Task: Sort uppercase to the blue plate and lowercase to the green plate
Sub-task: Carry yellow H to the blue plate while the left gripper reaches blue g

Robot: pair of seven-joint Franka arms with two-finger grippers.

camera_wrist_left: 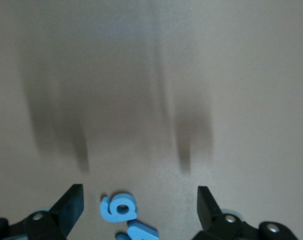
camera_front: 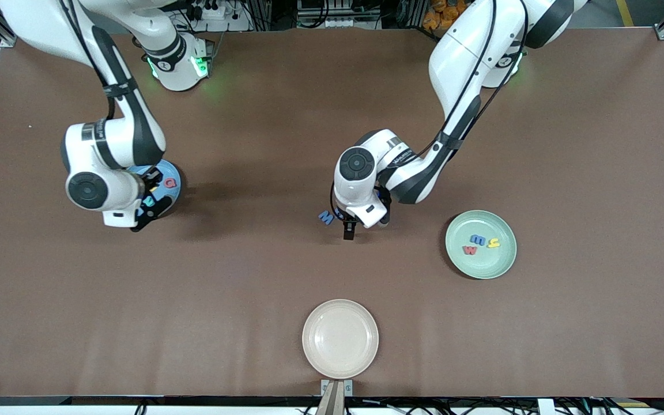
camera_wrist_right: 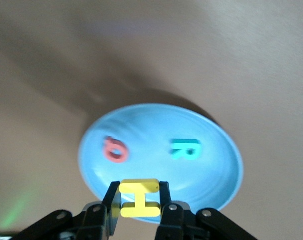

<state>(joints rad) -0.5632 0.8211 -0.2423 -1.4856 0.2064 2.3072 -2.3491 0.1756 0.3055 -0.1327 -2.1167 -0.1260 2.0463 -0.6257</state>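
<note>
Resting on green plate: three lowercase.

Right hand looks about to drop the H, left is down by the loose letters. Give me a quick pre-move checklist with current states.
1. Right hand shut on yellow H: ok.
2. H over the blue plate: ok.
3. Drop spot clear of red Q and teal R: ok.
4. Left hand open above the table: ok.
5. Blue rounded lowercase letter between the left hand's fingers: ok; blue M lies close beside it, so a clean pick: cannot tell.
6. Green plate holds w, m, h with room left: ok.
</note>
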